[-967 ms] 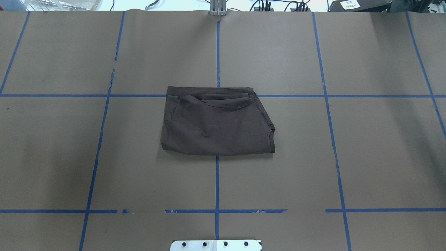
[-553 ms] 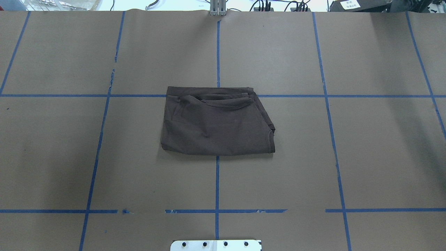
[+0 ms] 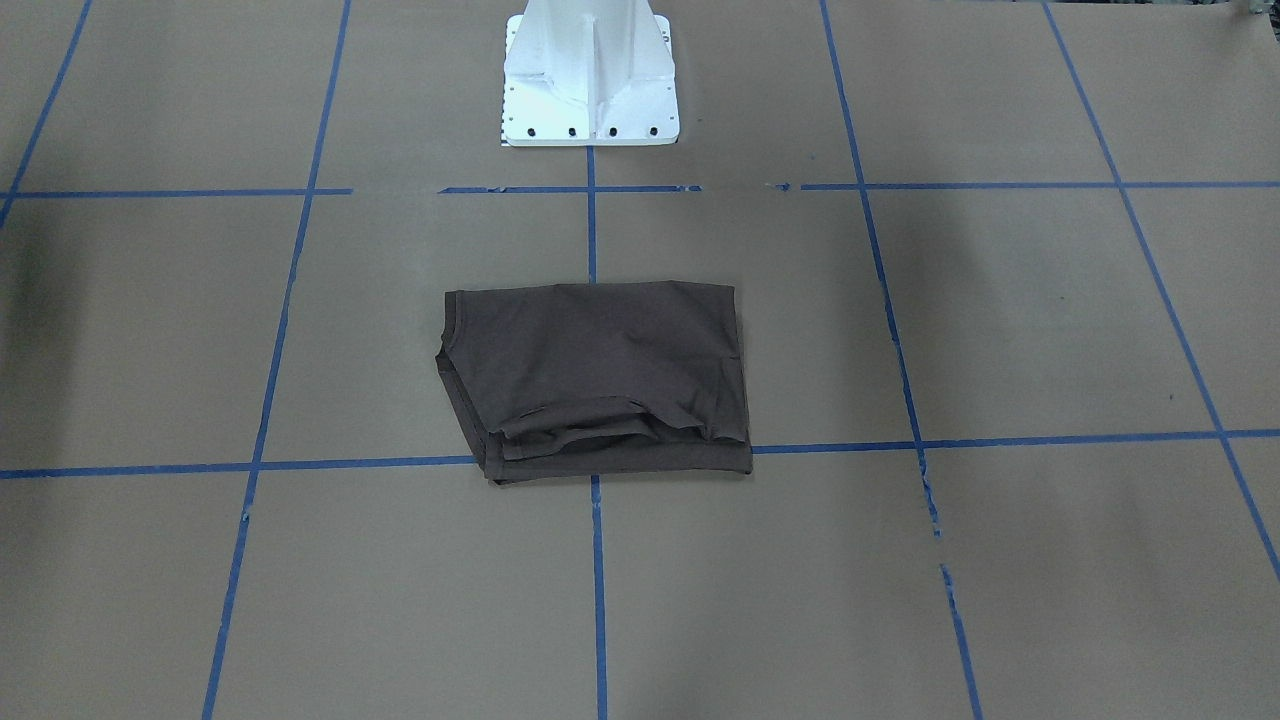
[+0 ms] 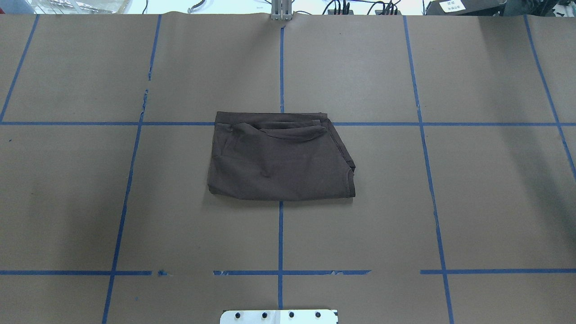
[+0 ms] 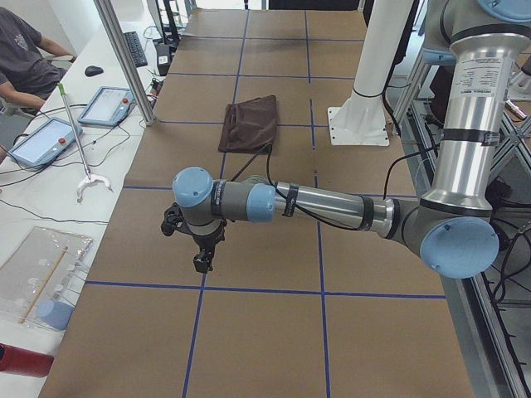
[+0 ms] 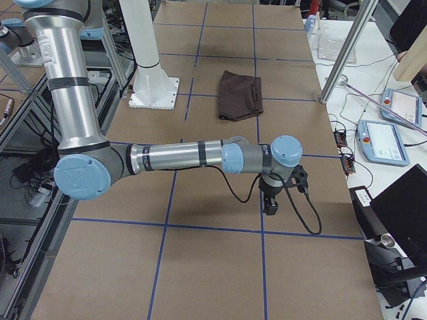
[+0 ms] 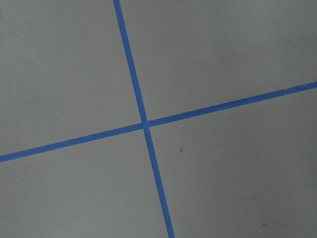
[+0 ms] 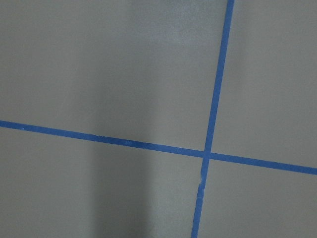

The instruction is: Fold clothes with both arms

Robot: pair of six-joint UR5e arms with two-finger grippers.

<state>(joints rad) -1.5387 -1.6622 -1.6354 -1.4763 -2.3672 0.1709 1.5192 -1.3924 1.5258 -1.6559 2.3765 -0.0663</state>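
**While the T-shirt (image 4: 279, 162) is lying folded, the robot is standing off**

As the dark bundle is sitting in the middle of the worktop (image 4: 450, 202), it is covering the crossing of two lines of blue tape (image 4: 280, 234). It is making a compact, roughly rectangular packet, with its stacked edges facing away from the white base bracket (image 3: 590, 90). Nothing is touching it.

The left arm (image 5: 323, 203) is stretching out low over bare paper, well apart from the shirt, and the left hand (image 5: 202, 253) is pointing down above the worktop. The right arm (image 6: 173, 157) is doing the same at the opposite end, its right hand (image 6: 270, 199) hanging over empty paper. Whether either hand is spread or pressed together, I cannot tell; only the side cameras are catching them. Both wrist cameras are looking at nothing but tape crossings.

To my eye the folding is looking finished, or very nearly. The robot is either parking or weighing one last tidy. If another fold is coming, both hands are going to have to travel inward and pinch the loose layered edge cleanly, without dragging the packet open.

Against the overhead views from a second ago, nothing is changing: the shirt is keeping the same outline on the same spot, and no arm is entering that view.
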